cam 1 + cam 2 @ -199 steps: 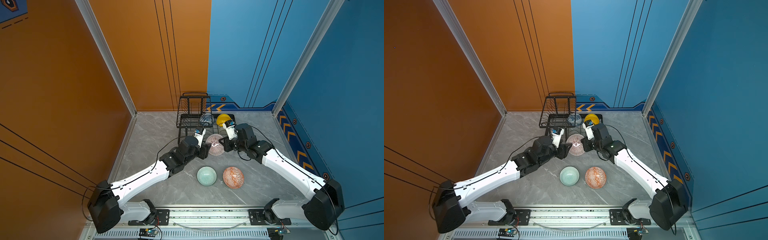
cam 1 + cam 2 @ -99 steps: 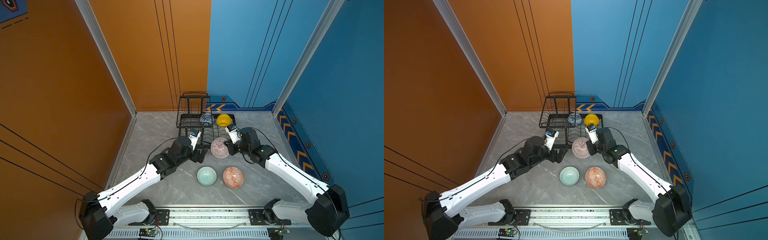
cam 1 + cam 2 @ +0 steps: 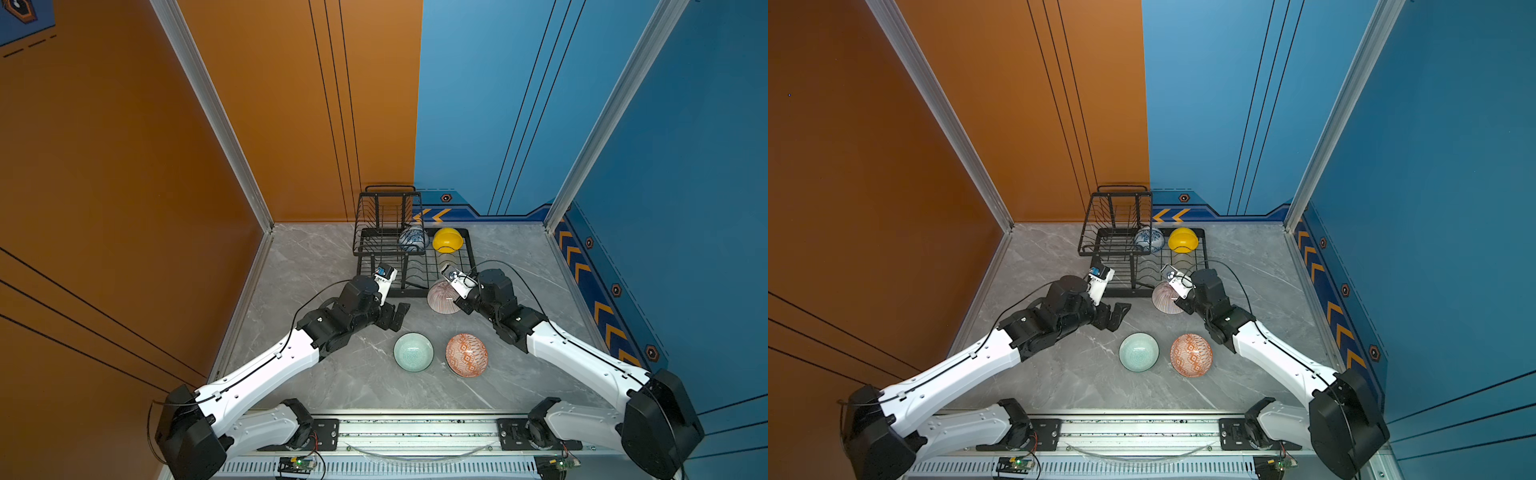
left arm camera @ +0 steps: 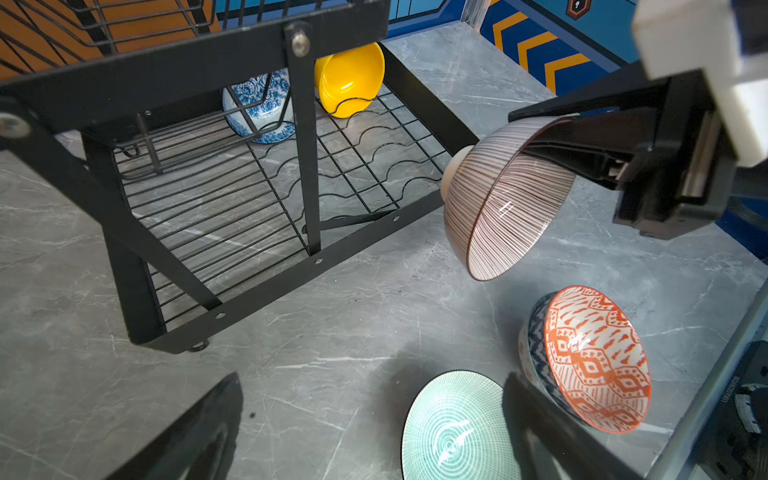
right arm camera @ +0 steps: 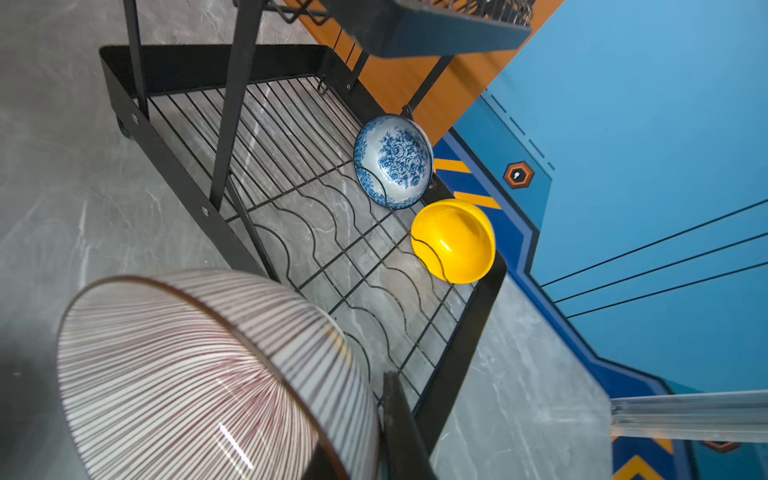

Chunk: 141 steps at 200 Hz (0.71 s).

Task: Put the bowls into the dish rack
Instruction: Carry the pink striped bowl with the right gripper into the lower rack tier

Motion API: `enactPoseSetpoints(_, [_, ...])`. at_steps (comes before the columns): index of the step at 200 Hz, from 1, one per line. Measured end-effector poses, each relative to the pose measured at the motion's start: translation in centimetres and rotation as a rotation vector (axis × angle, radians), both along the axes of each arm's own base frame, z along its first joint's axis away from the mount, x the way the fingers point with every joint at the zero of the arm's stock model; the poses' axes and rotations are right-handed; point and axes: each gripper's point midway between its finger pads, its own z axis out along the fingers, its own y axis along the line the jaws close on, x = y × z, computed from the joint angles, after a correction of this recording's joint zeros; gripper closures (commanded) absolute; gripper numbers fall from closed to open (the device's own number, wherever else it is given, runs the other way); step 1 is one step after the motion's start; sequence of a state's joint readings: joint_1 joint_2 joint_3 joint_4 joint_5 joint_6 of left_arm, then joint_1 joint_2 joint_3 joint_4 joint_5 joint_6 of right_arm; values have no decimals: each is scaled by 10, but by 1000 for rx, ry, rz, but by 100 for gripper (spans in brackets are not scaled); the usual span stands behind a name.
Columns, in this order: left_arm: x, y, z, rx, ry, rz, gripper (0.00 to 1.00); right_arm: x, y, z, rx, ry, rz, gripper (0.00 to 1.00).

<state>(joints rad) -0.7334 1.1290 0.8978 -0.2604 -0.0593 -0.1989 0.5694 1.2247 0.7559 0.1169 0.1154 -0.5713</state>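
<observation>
The black wire dish rack [image 3: 409, 294] stands at the back of the floor. A blue-white floral bowl [image 3: 412, 239] and a yellow bowl [image 3: 447, 240] lean on edge at its far end. My right gripper [image 3: 457, 300] is shut on the rim of the pinkish striped bowl [image 3: 441, 297], which hangs tilted just off the rack's near right corner [image 4: 432, 199], foot towards the rack. My left gripper [image 3: 397, 316] stands open and empty to the left of that bowl. Nearer to me, the mint green bowl [image 3: 413, 352] and the orange-white bowl [image 3: 466, 355] lie on the floor.
The raised upper basket [image 3: 388, 220] sits over the rack's left half. Orange and blue walls close in the floor on three sides. In the left wrist view the mint bowl [image 4: 453, 428] lies between my open fingers [image 4: 208, 419], well below them.
My left gripper has opened wide and drawn back from the striped bowl, towards the near left. The right gripper alone keeps the bowl, now lower by the rack's corner.
</observation>
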Motion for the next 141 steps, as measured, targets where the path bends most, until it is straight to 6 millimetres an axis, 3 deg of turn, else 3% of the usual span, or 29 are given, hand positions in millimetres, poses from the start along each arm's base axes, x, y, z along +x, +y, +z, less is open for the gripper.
enactPoseSetpoints(46, [-1, -1, -1, -5, 6, -4, 2, 17, -2, 20, -122, -172, -10, 100])
enactPoseSetpoints(112, [-2, 0, -6, -2, 19, -9, 2, 43, 8, -4, -367, -257, -3, 100])
enactPoseSetpoints(141, [-2, 0, -6, -4, 21, -11, 2, 61, 14, -2, -429, -308, -15, 100])
